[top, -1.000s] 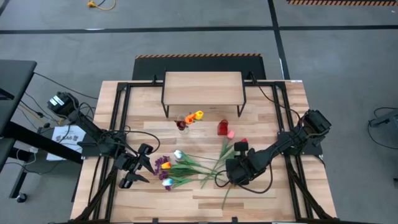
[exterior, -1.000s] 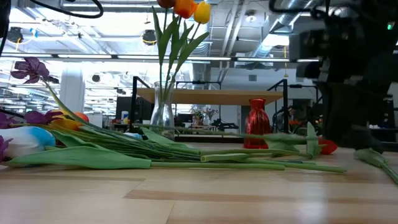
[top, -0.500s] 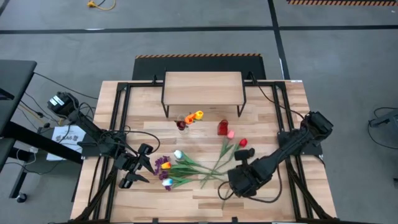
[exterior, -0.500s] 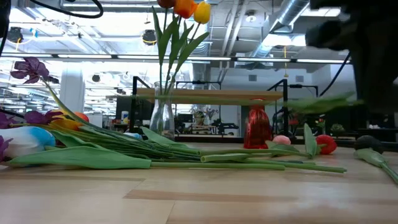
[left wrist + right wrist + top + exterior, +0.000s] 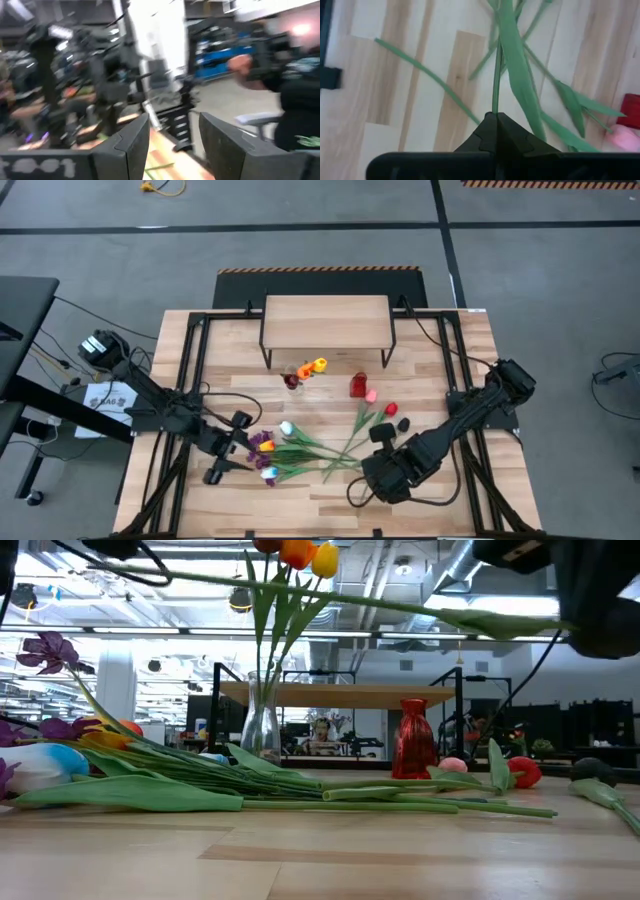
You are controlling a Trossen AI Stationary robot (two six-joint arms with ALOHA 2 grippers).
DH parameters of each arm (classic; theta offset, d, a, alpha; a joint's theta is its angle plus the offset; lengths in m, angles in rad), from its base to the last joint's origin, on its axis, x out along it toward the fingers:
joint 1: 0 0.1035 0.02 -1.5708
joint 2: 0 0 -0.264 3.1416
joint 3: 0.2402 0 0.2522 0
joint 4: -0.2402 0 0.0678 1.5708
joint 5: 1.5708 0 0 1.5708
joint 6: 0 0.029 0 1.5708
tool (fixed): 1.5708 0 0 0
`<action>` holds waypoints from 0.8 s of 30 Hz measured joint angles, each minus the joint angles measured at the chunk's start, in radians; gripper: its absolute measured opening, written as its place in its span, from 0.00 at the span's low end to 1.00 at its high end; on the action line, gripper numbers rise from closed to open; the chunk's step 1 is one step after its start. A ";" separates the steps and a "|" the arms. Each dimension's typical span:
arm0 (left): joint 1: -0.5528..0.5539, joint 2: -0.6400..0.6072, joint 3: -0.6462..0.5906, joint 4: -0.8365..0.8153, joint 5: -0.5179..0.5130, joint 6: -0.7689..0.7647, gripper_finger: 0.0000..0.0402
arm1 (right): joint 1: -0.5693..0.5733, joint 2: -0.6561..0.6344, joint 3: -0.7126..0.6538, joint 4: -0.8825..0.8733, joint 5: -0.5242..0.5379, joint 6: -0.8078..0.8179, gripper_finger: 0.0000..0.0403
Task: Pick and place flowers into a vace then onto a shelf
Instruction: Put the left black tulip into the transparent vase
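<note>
Loose tulips [image 5: 300, 448] lie on their stems and leaves in a pile mid-table, heads toward the left [image 5: 60, 755]. A glass vase [image 5: 298, 375] stands upright with orange, yellow and dark tulips in it [image 5: 300, 552]. Beyond it stands the shelf [image 5: 325, 320], and a red vase [image 5: 357, 386] is to the right of the glass one. My right gripper [image 5: 378, 468] is raised over the near-right part of the pile, shut on one green stem. My left gripper [image 5: 232, 452] hovers open beside the pile's left end. My right gripper pinches a green stem [image 5: 495, 106] between its two shut fingers, coming from above. The stem runs on past the fingertips with a long leaf [image 5: 517, 75] beside it. In the low view that stem [image 5: 350, 598] stretches high above the table, nearly level. Its head does not show.
Pink [image 5: 370, 395], red [image 5: 390, 410] and dark [image 5: 403, 423] tulip heads lie on the table right of the pile. Black frame rails [image 5: 195, 360] run along both table sides. A person [image 5: 295, 100] shows in the room beyond in the left wrist view.
My right gripper has moved toward the near edge and risen from table height, carrying one stem up off the table; that stem now spans the top of the low view. My left gripper has shifted a little right, toward the flower heads.
</note>
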 joint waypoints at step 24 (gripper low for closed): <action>-0.001 0.350 0.586 -0.628 -0.213 -0.191 0.41 | -0.038 0.004 0.136 -0.261 -0.007 -0.033 0.00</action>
